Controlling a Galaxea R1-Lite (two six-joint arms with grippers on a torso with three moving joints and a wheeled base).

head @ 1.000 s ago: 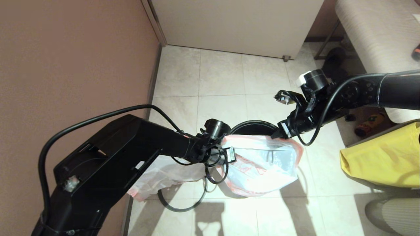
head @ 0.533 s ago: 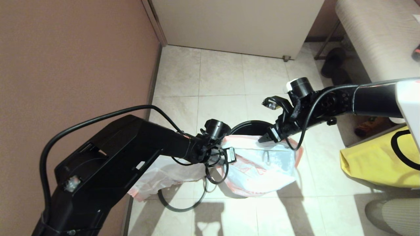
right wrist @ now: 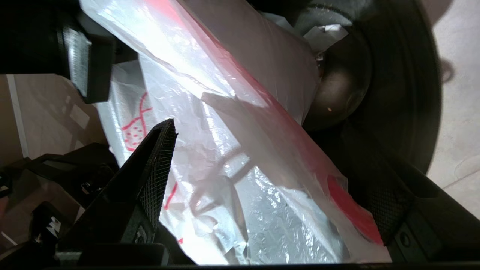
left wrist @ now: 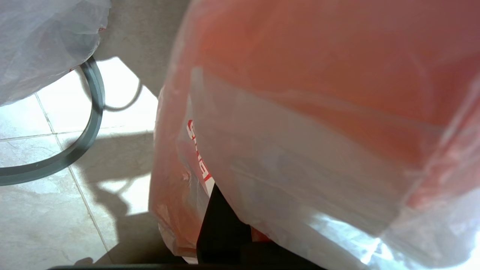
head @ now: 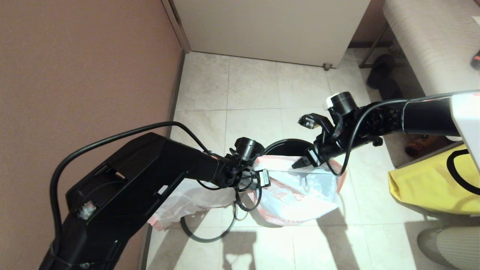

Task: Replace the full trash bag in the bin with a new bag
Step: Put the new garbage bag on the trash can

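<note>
With the full trash bag [head: 180,204] out on the floor, the left gripper [head: 258,179] pinches the new bag [head: 300,195] over the bin [head: 287,145] while the right gripper [head: 302,162] gapes empty at its hem, lining and rim ring [head: 204,233] still undone

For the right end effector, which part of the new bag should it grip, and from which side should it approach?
Probably the red-orange hem along the upper edge of the new bag, near its right corner. The left end effector pinches the hem's other end, so the edge hangs stretched above the bin. The open right end effector could come from above, one finger on each side of the film.
</note>
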